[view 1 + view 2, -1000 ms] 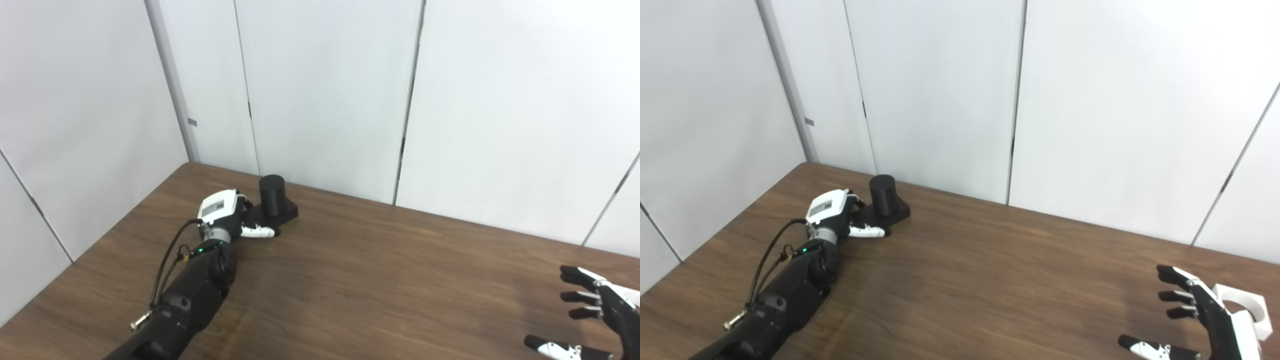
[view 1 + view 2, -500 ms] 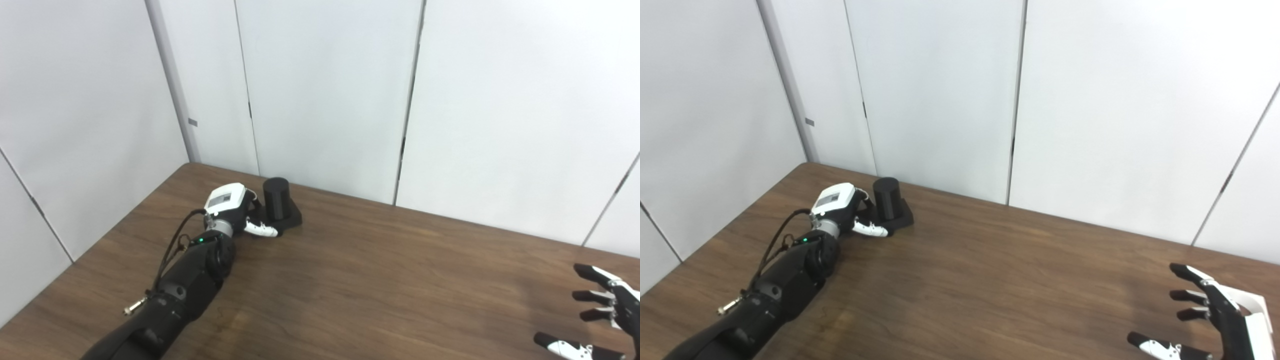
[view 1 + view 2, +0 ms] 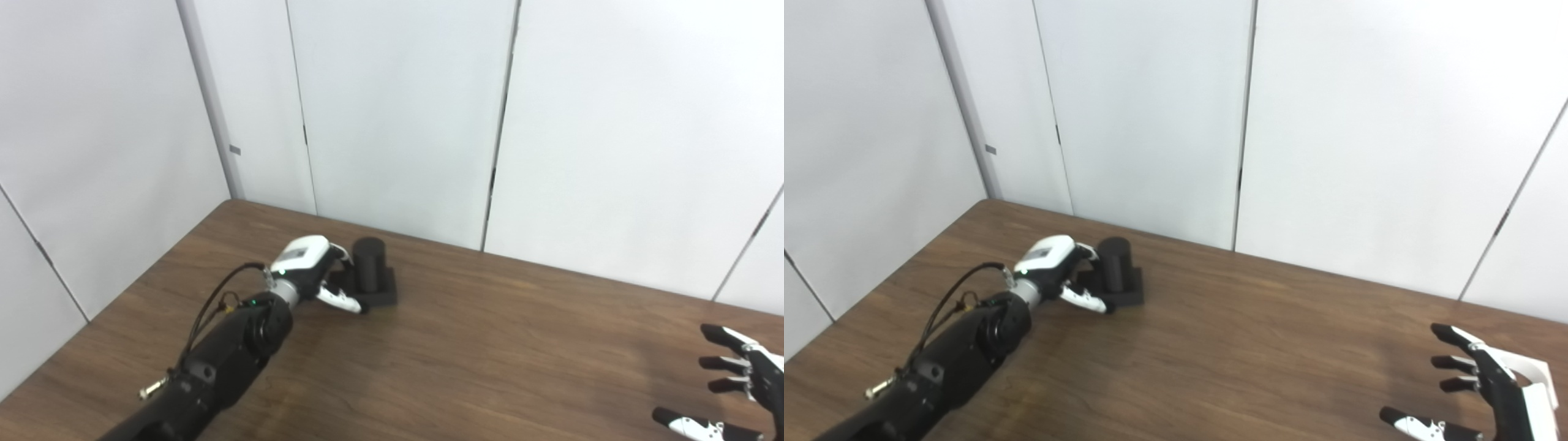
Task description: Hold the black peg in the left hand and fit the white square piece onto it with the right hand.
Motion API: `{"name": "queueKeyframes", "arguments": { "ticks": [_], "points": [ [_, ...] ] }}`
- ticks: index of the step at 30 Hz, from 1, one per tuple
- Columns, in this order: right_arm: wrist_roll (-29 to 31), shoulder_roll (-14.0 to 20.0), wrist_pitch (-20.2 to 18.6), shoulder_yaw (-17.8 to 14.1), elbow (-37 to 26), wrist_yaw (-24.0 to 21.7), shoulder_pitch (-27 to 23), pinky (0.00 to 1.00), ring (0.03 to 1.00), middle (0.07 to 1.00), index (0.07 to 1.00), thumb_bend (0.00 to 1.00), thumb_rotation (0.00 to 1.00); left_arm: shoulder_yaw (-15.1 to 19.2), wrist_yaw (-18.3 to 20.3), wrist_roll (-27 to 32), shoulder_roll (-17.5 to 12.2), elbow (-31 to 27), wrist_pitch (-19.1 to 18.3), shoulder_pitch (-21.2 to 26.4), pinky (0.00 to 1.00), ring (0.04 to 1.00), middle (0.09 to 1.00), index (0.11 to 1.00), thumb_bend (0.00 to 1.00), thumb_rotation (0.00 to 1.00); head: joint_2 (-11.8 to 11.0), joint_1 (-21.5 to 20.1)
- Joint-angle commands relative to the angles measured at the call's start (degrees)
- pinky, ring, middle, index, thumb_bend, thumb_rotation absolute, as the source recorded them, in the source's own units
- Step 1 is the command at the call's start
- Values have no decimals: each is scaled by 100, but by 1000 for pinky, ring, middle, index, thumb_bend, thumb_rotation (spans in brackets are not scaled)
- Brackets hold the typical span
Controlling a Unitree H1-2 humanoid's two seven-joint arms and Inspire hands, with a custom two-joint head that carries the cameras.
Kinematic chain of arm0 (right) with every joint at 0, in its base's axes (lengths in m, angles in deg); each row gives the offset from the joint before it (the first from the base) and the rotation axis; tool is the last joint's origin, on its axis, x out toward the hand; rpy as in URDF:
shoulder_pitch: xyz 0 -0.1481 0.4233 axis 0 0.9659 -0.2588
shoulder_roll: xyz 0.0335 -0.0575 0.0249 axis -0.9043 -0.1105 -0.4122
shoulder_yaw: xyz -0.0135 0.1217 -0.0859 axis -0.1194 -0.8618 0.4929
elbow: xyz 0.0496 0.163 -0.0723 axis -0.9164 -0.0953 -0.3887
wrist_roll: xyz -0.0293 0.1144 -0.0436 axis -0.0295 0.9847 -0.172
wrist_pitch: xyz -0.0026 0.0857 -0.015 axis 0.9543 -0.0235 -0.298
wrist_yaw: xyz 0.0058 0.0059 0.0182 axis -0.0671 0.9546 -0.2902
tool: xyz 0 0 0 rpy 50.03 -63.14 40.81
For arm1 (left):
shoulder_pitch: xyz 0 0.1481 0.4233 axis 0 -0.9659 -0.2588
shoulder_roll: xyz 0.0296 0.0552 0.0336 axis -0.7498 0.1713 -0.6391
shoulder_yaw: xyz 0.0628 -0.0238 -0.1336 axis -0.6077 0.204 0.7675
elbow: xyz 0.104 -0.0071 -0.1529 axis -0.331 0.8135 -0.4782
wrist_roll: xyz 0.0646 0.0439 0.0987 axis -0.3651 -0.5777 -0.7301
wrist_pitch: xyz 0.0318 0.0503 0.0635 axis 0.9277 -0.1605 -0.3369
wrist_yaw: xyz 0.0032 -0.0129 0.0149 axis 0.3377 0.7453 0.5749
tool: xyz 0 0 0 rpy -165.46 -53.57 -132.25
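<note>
Wooden table [image 3: 465, 361]: left hand [image 3: 309, 272] grips black peg [image 3: 369, 264] (upright).

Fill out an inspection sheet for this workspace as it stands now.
Surface: brown wood-grain table, no spills seen.
Job's things: black peg upright on its square base, at the far left of the table; white piece at the right edge, mostly hidden behind the right robot hand.
Clutter: nothing seen.
Hands: left robot hand against the peg's base, thumb along the front edge, grip unclear; right robot hand open, fingers spread, holding nothing.
Cables: black cable looping along the left forearm, clear of the peg.
Surroundings: white wall panels behind and to the left of the table.
</note>
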Motion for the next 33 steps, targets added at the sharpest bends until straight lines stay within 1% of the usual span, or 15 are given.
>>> {"name": "queueKeyframes", "arguments": {
  "ticks": [1, 3, 6, 9, 12, 14, 20, 21, 23, 27, 29, 30, 32, 33],
  "points": [
    [-8, 40, 234, -5, -90, 92, -202, 535, 669, 793, 759, 585, 0, -81, 274, 183, 63, -230, 414, -68, 791, 905, 851, 481, 524, 56, 26, -37],
    [-4, 48, 290, -2, -52, 110, -210, 534, 665, 791, 757, 589, 0, -98, 360, 232, 103, -380, 475, -148, 802, 907, 857, 482, 524, 57, 33, -61],
    [73, 87, 350, -1, 27, 75, -227, 551, 677, 801, 765, 585, 0, -139, 500, 239, 223, -775, 376, -295, 802, 900, 854, 483, 524, 59, 65, -156],
    [39, 96, 295, -13, 58, 65, -228, 561, 684, 803, 766, 589, 0, -221, 628, 160, 337, -1102, 322, -409, 807, 903, 859, 484, 524, 61, 89, -231],
    [96, 103, 321, -27, 92, 49, -222, 568, 686, 806, 768, 587, 0, -351, 574, -2, 480, -1245, 432, -481, 816, 903, 859, 483, 524, 62, 127, -313],
    [125, 96, 328, -35, 108, 53, -222, 565, 683, 802, 769, 589, 0, -481, 606, -102, 540, -1321, 523, -488, 813, 907, 862, 483, 524, 63, 162, -400],
    [103, 128, 505, -33, 279, 119, -245, 550, 679, 803, 767, 585, 0, -810, 609, -385, 661, -1406, 888, -454, 764, 895, 862, 484, 523, 69, 228, -528],
    [93, 129, 529, -33, 305, 127, -248, 547, 678, 803, 767, 584, 0, -861, 677, -430, 687, -1417, 873, -443, 766, 896, 863, 485, 523, 70, 228, -528],
    [102, 118, 603, -20, 352, 142, -253, 542, 674, 800, 762, 584, 0, -970, 778, -499, 764, -1420, 854, -420, 803, 908, 870, 486, 523, 72, 261, -660],
    [68, 101, 702, 3, 454, 187, -260, 538, 672, 804, 768, 582, 0, -1202, 721, -603, 952, -1302, 1015, -379, 804, 899, 865, 486, 523, 71, 306, -801],
    [26, 84, 756, 20, 492, 228, -269, 540, 672, 802, 764, 585, 0, -1285, 705, -631, 1033, -1251, 1046, -370, 803, 899, 868, 486, 523, 70, 353, -965],
    [23, 74, 771, 26, 501, 242, -273, 539, 671, 800, 766, 584, 0, -1314, 661, -645, 1066, -1207, 1094, -370, 801, 894, 864, 486, 523, 69, 353, -965],
    [12, 59, 786, 45, 516, 262, -280, 537, 671, 801, 773, 584, 0, -1401, 592, -725, 1117, -1111, 1218, -358, 791, 892, 865, 486, 523, 69, 380, -1136],
    [11, 57, 792, 53, 522, 268, -282, 538, 672, 802, 774, 584, 0, -1425, 583, -756, 1130, -1083, 1256, -354, 789, 892, 866, 486, 523, 68, 384, -1157]
  ]
}}
